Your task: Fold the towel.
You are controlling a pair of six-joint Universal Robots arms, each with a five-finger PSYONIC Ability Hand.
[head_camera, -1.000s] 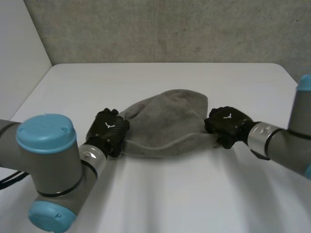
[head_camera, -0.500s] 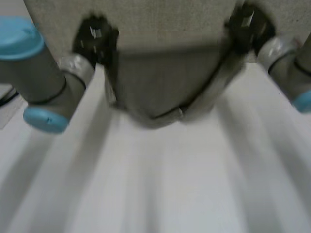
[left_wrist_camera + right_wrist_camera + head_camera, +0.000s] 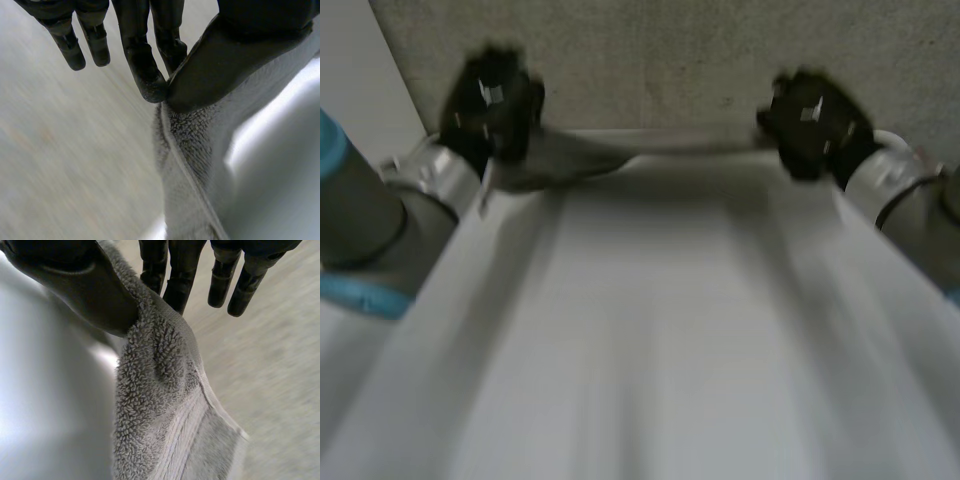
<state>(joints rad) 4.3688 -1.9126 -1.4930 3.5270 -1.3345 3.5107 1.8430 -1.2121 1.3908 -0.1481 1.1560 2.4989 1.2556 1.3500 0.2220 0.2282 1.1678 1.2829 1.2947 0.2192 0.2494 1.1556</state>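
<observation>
My left hand [image 3: 490,105] and right hand [image 3: 810,120] each pinch 1 end of the towel [image 3: 570,160], thumb against fingers. Its long axis runs stretched between them, above the tabletop [image 3: 650,330].

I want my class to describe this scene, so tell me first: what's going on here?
A two-armed robot is handling a grey terry towel, apparently partway through folding it. Its black left hand and black right hand each pinch one end of the towel between thumb and fingers. The towel is stretched between them, held up near the far side of the white table. No fold is visible yet.
</observation>
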